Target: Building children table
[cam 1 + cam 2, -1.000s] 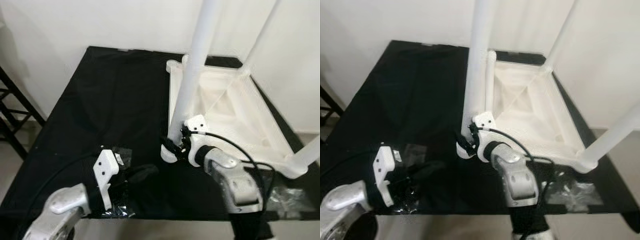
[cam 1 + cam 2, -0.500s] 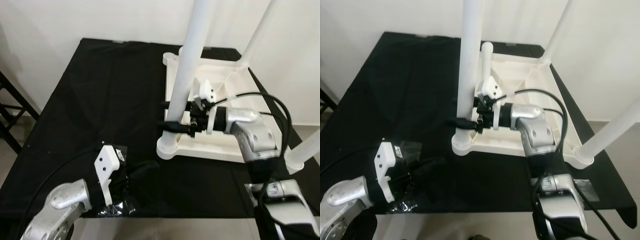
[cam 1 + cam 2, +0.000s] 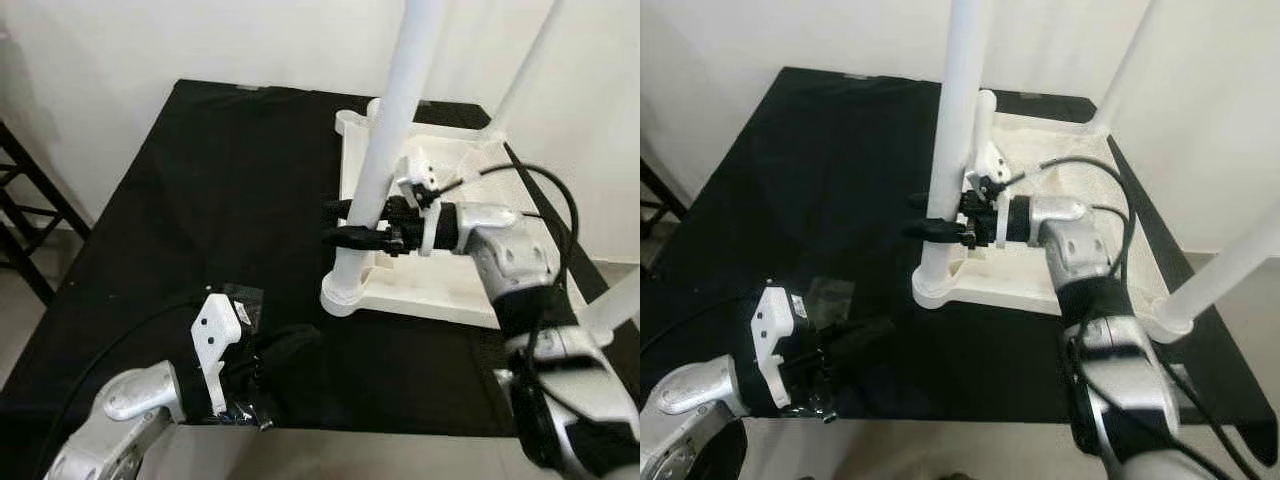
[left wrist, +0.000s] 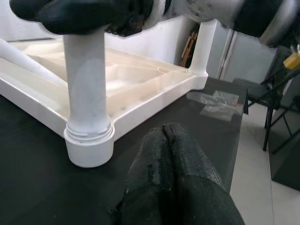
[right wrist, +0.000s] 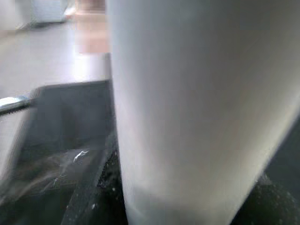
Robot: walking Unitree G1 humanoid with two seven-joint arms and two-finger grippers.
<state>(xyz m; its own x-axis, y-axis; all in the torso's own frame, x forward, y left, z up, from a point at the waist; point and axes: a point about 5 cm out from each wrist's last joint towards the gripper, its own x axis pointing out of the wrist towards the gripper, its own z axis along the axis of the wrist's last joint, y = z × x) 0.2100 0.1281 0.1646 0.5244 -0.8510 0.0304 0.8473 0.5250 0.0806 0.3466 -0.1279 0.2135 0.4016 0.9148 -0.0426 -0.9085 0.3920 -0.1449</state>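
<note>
The upturned white plastic children's table (image 3: 455, 235) lies on the right of the black-covered worktop (image 3: 200, 200). The right gripper (image 3: 335, 222) clasps its near-left white tubular leg (image 3: 385, 160). The left gripper (image 4: 166, 154), fingers pressed together, rests near.

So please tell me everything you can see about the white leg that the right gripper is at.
The leg is a smooth white tube, plastic by its look. It stands nearly upright, seated in a round corner socket of the upturned white tabletop, at its near left corner. The right gripper reaches across from the right with a black finger on each side of it.
</note>
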